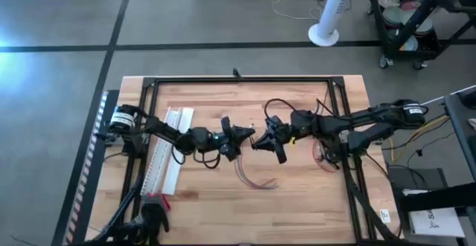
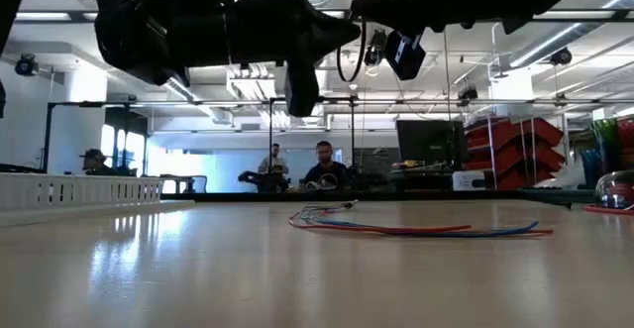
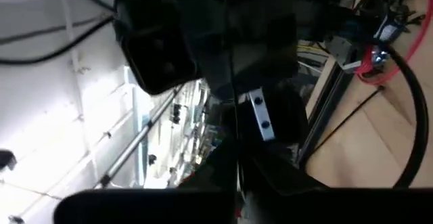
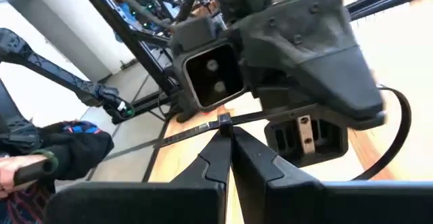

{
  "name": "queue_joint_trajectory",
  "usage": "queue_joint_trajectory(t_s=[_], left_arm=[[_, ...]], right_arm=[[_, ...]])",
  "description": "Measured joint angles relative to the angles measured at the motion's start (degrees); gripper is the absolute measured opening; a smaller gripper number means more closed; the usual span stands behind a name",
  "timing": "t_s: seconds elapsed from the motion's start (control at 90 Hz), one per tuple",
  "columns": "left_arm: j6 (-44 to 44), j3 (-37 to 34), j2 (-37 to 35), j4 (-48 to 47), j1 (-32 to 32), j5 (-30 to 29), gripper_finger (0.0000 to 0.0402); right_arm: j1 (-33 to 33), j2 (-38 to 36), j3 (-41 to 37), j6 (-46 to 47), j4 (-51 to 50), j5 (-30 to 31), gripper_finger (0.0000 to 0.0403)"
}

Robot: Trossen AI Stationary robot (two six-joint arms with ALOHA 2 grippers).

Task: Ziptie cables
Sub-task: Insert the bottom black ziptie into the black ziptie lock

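Overhead, the long white flat strip (image 1: 168, 151) lies at the left side of the wooden table (image 1: 223, 209), running toward the near edge, with the left arm crossing above its far end. That arm reaches toward the table's middle, and the left gripper (image 1: 245, 135) hangs there in the air, pointing right, nearly tip to tip with the right gripper (image 1: 258, 140), which comes in from the opposite side. In the right wrist view the right gripper's two dark fingers (image 4: 218, 158) are pressed together on a thin black zip tie (image 4: 177, 136), pinching it just beside its small square head; the strap runs out sideways from the pinch toward the left gripper's body close in front. Whether the left gripper's fingers are apart or together cannot be told: its own wrist view is filled with dark shapes at close range, and the high view is too coarse at that spot. Below and slightly to the right of the meeting grippers, the cables (image 1: 255, 177) lie flat on the table, a loose curved bundle of pinkish-brown and dark wires, touched by neither gripper. From table height the same cables (image 2: 416, 228) show as red and blue strands resting on the surface, with both grippers well above them. People (image 2: 297, 165) sit in the room beyond the table.
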Motion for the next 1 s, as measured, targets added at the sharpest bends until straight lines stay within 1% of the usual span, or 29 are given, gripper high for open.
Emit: queue_joint_trajectory(t_s=[0.478,0.633,0.744,0.922,1.0], left_arm=[[0.2,0.5,0.0,-0.3,-0.5,0.0,0.0],[-0.6,2.1,-0.1,-3.3,-0.5,0.0,0.0],[-2.0,2.7,-0.1,-5.7,-0.5,-0.5,0.0],[-2.3,2.7,-0.2,-5.6,-0.5,-1.7,0.0],[-4.1,2.7,-0.2,-5.6,-0.6,-2.9,0.0]], right_arm=[[-2.8,0.9,0.0,-0.2,0.2,-1.5,0.0],[-3.5,1.8,0.0,-0.2,0.4,-1.6,0.0],[-4.1,1.9,0.0,-0.2,0.1,-2.0,0.0],[-4.5,1.9,0.0,-0.9,0.0,-1.7,0.0],[-4.5,1.9,0.0,-1.5,0.0,-1.5,0.0]])
